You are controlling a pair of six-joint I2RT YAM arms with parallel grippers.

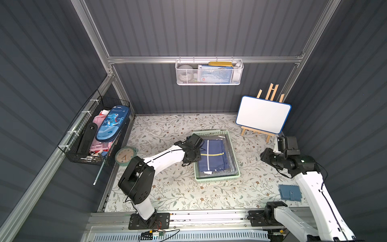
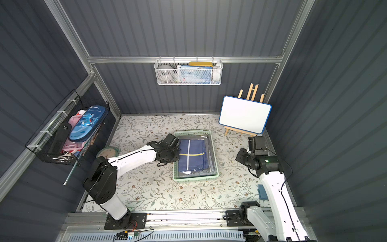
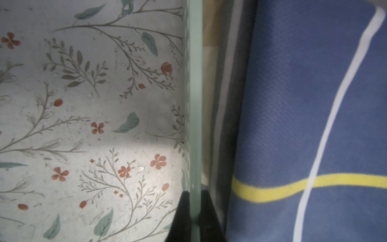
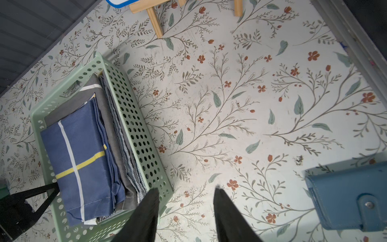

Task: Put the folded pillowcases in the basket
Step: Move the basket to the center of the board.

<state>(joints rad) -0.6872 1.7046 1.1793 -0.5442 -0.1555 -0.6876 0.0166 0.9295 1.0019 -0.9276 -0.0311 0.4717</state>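
We see the basket [image 1: 217,178] [image 2: 196,178] standing flat near the middle of the floral bench [image 1: 167,188], its long sides running from front to back. The folded pillowcase [image 1: 213,155] [image 2: 193,155] is inside it: dark blue cloth crossed by one white stripe and one yellow stripe, lying flat on top of a small stack of grey folded cloths [image 4: 109,117] that fills the rest of the tray. From the right wrist view we can see the pillowcase [image 4: 83,157] sitting below the rim, with the perforated wall [image 4: 134,117] beside it. The left hand [image 3: 195,196] is pinched narrow on the basket's left rim [image 3: 195,104], with one black finger [image 3: 184,209] outside the wall and the other inside it, just beside the edge of the pillowcase [image 3: 303,104]. The right hand [image 4: 186,189] hangs over the bench to the right of the basket, its fingers [image 4: 224,209] standing moderately apart with only the flowered surface between them, so it holds nothing. A blue wallet [image 1: 290,192] [image 4: 351,194] lies on the bench near the right arm, well apart from the basket. At the back right, a small whiteboard on a wooden easel [image 1: 262,114] stands on the bench. A round clock [image 1: 125,156] lies at the left edge.
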